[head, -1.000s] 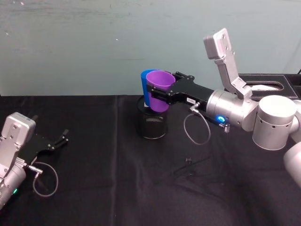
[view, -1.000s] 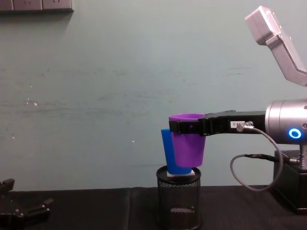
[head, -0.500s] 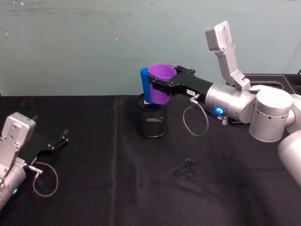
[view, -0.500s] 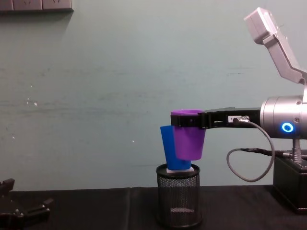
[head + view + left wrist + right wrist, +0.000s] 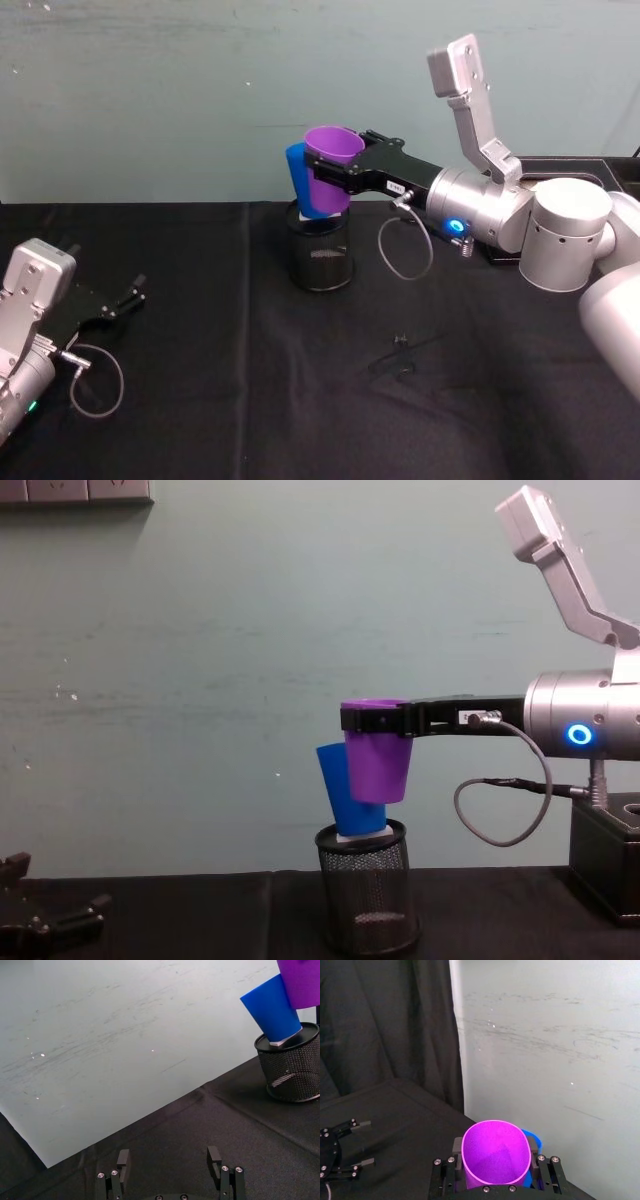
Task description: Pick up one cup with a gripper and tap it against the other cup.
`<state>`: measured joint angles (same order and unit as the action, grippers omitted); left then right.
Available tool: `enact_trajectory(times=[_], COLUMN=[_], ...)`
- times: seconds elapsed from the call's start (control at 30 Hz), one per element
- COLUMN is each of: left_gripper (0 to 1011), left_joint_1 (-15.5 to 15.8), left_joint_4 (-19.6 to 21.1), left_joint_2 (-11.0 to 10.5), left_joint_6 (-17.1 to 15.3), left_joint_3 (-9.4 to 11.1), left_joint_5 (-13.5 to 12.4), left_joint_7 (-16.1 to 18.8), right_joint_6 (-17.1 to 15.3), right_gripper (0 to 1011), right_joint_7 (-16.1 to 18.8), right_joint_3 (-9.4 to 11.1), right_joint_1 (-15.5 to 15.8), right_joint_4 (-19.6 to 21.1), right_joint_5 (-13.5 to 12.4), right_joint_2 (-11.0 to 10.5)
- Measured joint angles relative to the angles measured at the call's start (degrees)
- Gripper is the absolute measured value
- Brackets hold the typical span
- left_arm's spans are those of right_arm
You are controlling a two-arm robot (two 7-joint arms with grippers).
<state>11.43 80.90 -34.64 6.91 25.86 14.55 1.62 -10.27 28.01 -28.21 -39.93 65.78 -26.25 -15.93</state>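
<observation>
Chest view: at the frame centre the right hand pinches the purple cup at its rim, its side against the tilted blue cup, which sits on the mesh holder. Free space lies left of them. At the head view's lower left, the left hand hovers spread over the counter.
</observation>
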Motion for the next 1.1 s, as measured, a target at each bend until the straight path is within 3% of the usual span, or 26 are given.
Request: enact_trajectory(times=[1.1], left_gripper=[1000], left_joint_1=[0.00], left_joint_4=[0.00], left_joint_2=[0.00], left_joint_6=[0.00], left_joint_3=[0.00], left_joint_5=[0.00], left_joint_7=[0.00], right_joint_6=[-0.46], right_gripper=[733], right_joint_7=[1.17], right_joint_3=[-0.26], right_joint_1=[0.17], right_joint_4=[0.31], right_joint_5=[-0.46], right_joint_2=[0.30])
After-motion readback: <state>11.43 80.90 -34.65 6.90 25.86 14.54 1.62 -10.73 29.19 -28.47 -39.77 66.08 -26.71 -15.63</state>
